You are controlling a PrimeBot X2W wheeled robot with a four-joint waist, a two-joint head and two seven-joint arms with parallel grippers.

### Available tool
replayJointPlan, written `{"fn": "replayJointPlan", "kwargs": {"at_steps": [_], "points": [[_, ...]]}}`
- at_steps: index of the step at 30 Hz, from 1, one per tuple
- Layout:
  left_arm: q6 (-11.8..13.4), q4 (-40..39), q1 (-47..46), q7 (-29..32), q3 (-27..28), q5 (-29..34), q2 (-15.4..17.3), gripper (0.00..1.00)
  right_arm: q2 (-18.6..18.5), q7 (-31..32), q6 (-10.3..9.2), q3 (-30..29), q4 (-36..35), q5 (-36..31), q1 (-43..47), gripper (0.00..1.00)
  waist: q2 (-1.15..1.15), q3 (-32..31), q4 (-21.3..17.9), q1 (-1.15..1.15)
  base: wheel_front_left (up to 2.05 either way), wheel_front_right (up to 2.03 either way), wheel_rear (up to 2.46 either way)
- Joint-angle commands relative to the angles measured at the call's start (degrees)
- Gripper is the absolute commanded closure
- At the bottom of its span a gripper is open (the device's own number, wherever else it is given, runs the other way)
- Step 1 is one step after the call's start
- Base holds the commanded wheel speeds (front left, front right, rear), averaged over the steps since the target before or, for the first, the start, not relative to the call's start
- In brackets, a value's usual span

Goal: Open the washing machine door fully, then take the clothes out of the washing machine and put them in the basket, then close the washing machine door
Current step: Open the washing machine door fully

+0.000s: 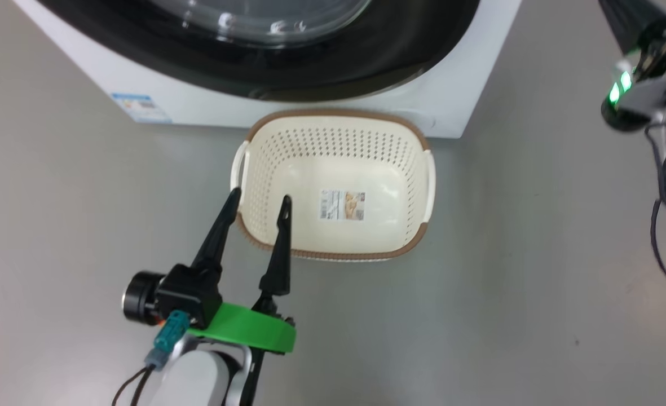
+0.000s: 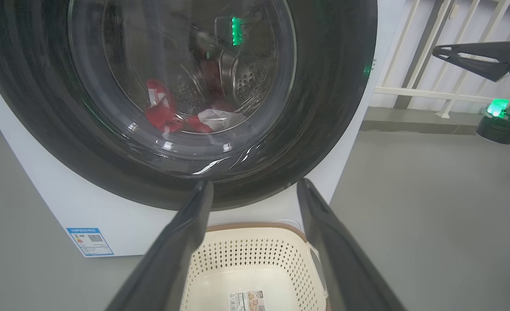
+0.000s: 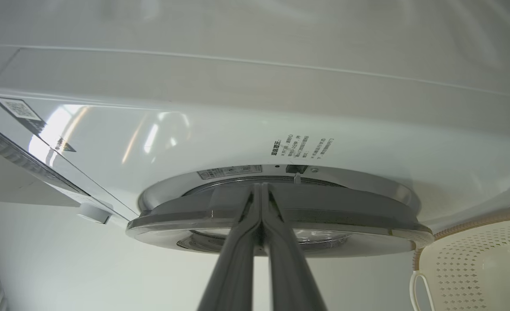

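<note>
The washing machine (image 1: 451,84) stands at the top of the head view, the black rim of the washing machine door (image 1: 395,51) across its front. Through the door's glass (image 2: 181,86) in the left wrist view I see the red and white clothes (image 2: 164,112) lying in the drum. The cream basket (image 1: 333,114) sits on the floor right in front of the machine, with nothing in it but a sticker. My left gripper (image 1: 260,195) hangs open over the basket's near left corner. My right gripper (image 3: 261,186) is shut, its tips at the edge of the door (image 3: 345,224), seen side-on.
Grey floor (image 1: 536,254) spreads around the machine and basket. A white railing (image 2: 414,90) runs behind the machine to the right. A blue label (image 1: 141,107) marks the machine's lower left corner. My right arm (image 1: 643,96), with green lights and cables, hangs at the right.
</note>
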Motion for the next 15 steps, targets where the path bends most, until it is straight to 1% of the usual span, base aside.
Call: {"fn": "replayJointPlan", "kwargs": {"at_steps": [1, 6, 12, 15], "points": [[0.59, -1.82, -1.53, -0.68, 1.09, -0.29, 0.64, 0.00, 0.18, 0.34, 0.05, 0.92, -0.73, -0.40, -2.39, 1.00, 0.00, 2.06, 1.75, 0.00, 0.00, 0.00, 0.00], [1.40, -2.73, -3.14, -0.68, -0.70, -1.12, 0.64, 0.00, 0.10, 1.42, 0.05, 2.07, 2.15, -1.23, -7.67, 1.00, 0.00, 4.20, 3.27, 0.00, 0.00, 0.00, 0.00], [2.21, -3.43, -4.22, -0.68, -2.13, -1.64, 0.64, 0.00, 0.99, 2.85, 0.05, 4.01, 4.22, -2.72, -12.58, 1.00, 0.00, 5.76, 4.81, 0.00, 0.00, 0.00, 0.00], [2.43, -3.67, -4.71, -0.68, -2.82, -2.01, 0.64, 0.00, 1.12, 2.78, 0.05, 3.94, 4.61, -2.79, -14.02, 1.00, 0.00, 6.33, 5.60, 0.00, 0.00, 0.00, 0.00]]}}
